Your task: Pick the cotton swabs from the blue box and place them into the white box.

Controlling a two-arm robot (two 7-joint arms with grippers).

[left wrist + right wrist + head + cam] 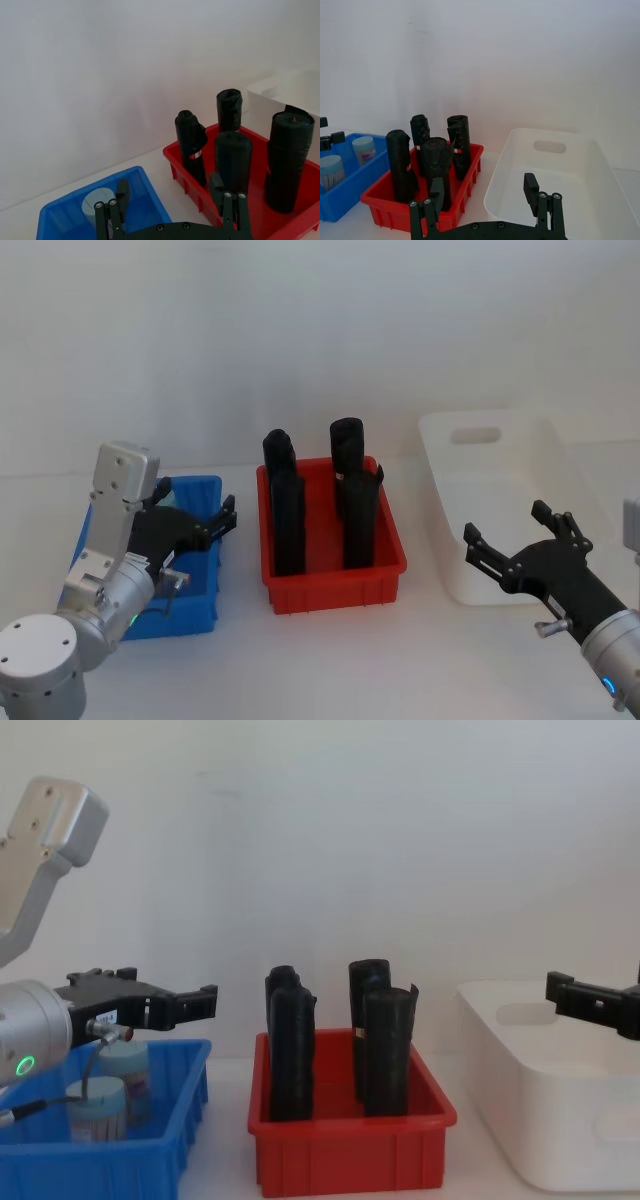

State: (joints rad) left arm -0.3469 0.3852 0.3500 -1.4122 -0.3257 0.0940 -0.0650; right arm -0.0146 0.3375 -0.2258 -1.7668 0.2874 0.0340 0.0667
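Left wrist view first: what do you read? (desk)

Entry 1. My left gripper (169, 189) hangs over the blue box (150, 186). Its fingers (122, 192) are spread wide with nothing between them. One jar of swabs (97, 202) stands in the box just past one finger. I cannot tell whether that finger touches it. (operator)

How many jars, and how do they sit? (desk)

Entry 2. Chest view gives me two jars, both upright inside the blue box, close together, one nearer the camera. Pale blue lids are on both. The left gripper is above them, its tips about over the box's right wall. (operator)

Right arm? (desk)

Entry 3. On the right wrist view my right gripper (484, 189) is also spread open and holds nothing. Head view puts it over the near half of the white box (580, 155). Chest view shows it above the rim, not touching. (operator)

Anything between the two boxes? (desk)

Entry 4. A red bin (385, 205) stands on the table (330, 660) between the blue box and the white box, apart from both. Four black rolls (400, 160) stand upright in it, taller than its walls. Neither gripper touches the bin or the rolls. (operator)
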